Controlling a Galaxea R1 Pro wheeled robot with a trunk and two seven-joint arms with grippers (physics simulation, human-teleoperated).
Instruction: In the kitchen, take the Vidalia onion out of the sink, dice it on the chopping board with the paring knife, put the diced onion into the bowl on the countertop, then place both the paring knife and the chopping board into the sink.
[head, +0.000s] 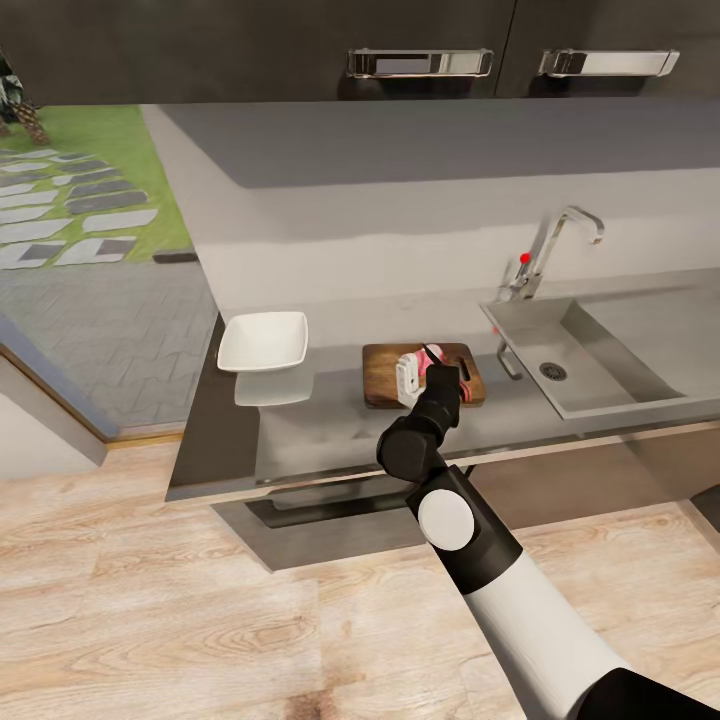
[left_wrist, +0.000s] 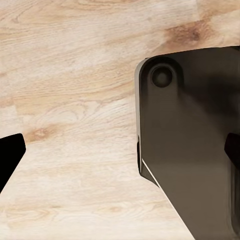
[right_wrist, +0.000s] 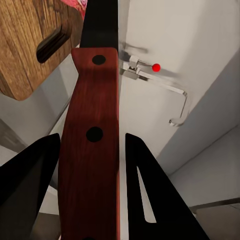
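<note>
the vidalia onion (head: 437, 374) lies on the chopping board (head: 385, 385), pinkish-red, partly hidden behind our right gripper (head: 425, 368). something pale shows just beside it on the board, but it is too small for us to tell if this is a cut face. we judge the onion to be light, round and smooth, so it can roll away under the blade; the cut should press straight down through its middle. in the right wrist view a bit of its pink skin shows at the board's end, near the slot-shaped handle hole (right_wrist: 52, 45).

the paring knife (right_wrist: 90, 145) is in our right gripper. its reddish-brown handle with dark rivets stands between the two black fingers (right_wrist: 150, 195), which are closed onto it from both sides, and the dark blade goes forward toward the onion. the handle is stiff and slim; we think holding it at the middle, as now, gives good control.

the board rests flat on the countertop (head: 330, 405). it looks stiff and rather heavy, and the slot end is the good place to take it.

the bowl (head: 263, 341), white and square, stands on the countertop well apart from the board, on the side away from the sink (head: 620, 385). the sink is beside the board, its tap (head: 550, 245) with a red knob behind.

our left gripper (left_wrist: 120, 155) hangs over the wooden floor (left_wrist: 70, 90); its dark fingertips are wide apart and hold nothing.
</note>
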